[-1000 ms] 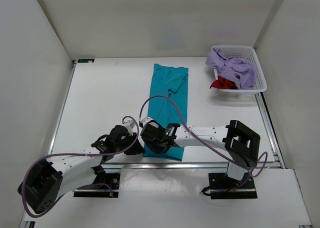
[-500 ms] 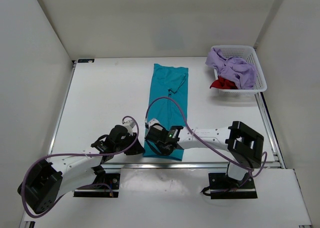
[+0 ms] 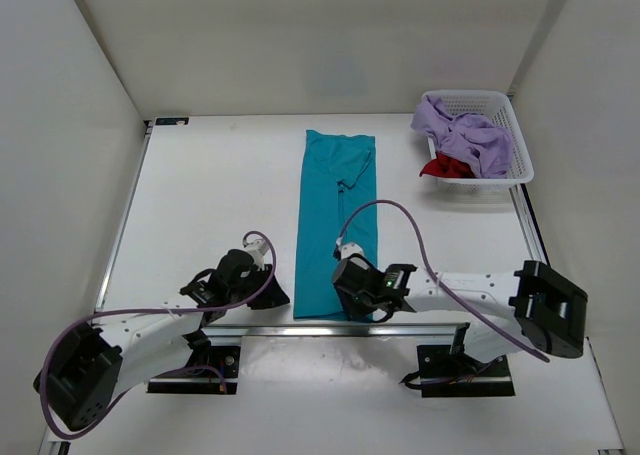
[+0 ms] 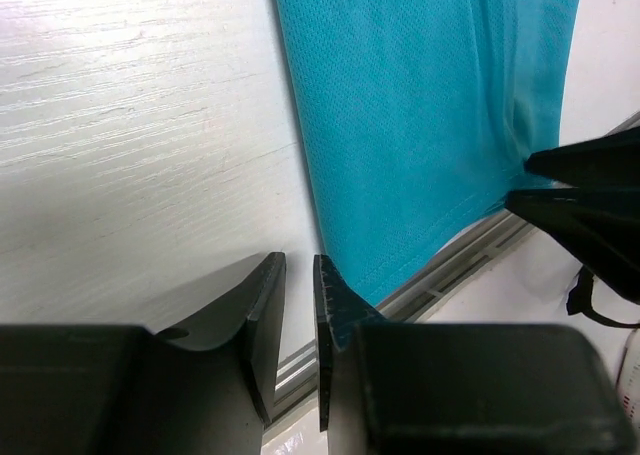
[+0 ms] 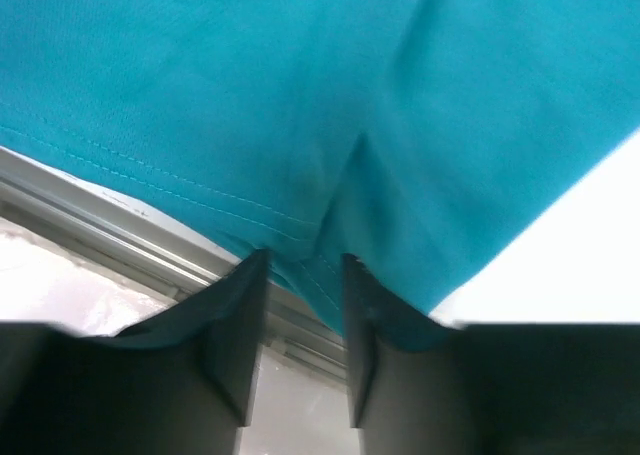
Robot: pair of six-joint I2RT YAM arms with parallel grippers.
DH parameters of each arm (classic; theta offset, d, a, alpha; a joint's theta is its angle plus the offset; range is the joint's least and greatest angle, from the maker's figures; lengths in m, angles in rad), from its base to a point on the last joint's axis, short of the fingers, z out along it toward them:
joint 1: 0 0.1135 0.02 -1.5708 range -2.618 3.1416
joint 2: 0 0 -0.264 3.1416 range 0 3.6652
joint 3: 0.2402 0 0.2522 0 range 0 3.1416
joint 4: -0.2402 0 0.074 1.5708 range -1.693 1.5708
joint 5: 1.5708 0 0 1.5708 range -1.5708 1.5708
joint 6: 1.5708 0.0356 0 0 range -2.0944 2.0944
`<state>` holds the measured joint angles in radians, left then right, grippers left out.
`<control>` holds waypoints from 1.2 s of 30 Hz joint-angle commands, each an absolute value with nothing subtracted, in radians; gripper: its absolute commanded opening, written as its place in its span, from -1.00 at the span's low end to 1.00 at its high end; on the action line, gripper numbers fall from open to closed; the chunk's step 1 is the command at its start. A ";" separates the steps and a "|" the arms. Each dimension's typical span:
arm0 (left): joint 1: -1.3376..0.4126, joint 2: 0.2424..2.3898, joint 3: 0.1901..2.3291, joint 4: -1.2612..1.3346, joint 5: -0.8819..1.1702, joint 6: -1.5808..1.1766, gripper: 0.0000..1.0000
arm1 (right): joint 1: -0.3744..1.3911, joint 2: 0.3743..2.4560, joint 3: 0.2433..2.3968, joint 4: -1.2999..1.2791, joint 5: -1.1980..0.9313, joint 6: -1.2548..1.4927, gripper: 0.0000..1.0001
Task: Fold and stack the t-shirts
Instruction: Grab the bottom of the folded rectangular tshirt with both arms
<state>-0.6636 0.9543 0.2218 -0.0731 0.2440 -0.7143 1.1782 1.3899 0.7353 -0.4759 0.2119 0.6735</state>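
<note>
Left gripper fingers sit nearly together at a corner of the teal cloth t-shirt; a grip cannot be told. Right gripper fingers, parted, straddle its hem. Shirt lies flat, a long narrow strip on the white table.

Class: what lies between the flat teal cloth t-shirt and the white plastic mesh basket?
Only bare white tabletop separates the teal cloth t-shirt from the white plastic mesh basket, as the top view shows.
</note>
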 commanded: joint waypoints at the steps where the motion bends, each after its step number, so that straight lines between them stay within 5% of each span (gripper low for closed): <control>1: -0.654 0.923 0.241 -0.097 0.247 -0.696 -0.41 | 1.146 1.290 0.697 -0.380 0.184 0.721 -0.27; 9: -0.745 0.994 0.313 -0.173 0.225 -0.649 -0.14 | 0.942 0.942 0.412 -0.253 -0.021 0.813 -0.14; 19: -0.779 1.081 0.321 -0.120 0.253 -0.661 0.11 | 0.870 0.882 0.299 -0.259 -0.126 0.854 -0.14; 22: -0.795 1.106 0.325 -0.106 0.252 -0.664 0.03 | 0.874 0.887 0.290 -0.247 -0.138 0.864 -0.23; 25: -0.798 1.118 0.327 -0.095 0.258 -0.679 -0.17 | 0.873 0.899 0.284 -0.229 -0.159 0.861 -0.54; 30: -0.799 1.109 0.311 -0.072 0.259 -0.690 -0.79 | 0.876 0.891 0.293 -0.221 -0.153 0.848 -0.97; 33: -0.808 1.076 0.307 -0.083 0.297 -0.706 -1.00 | 0.903 0.873 0.301 -0.250 -0.149 0.886 -1.00; 36: -0.819 0.972 0.273 -0.174 0.296 -0.749 -1.00 | 1.008 0.838 0.322 -0.314 -0.106 0.931 -1.00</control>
<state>-0.8051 1.0668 0.3000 -0.1028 0.2737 -0.7132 0.9371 0.8734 0.2916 -0.2794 -0.1349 0.8768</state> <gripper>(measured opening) 0.023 0.009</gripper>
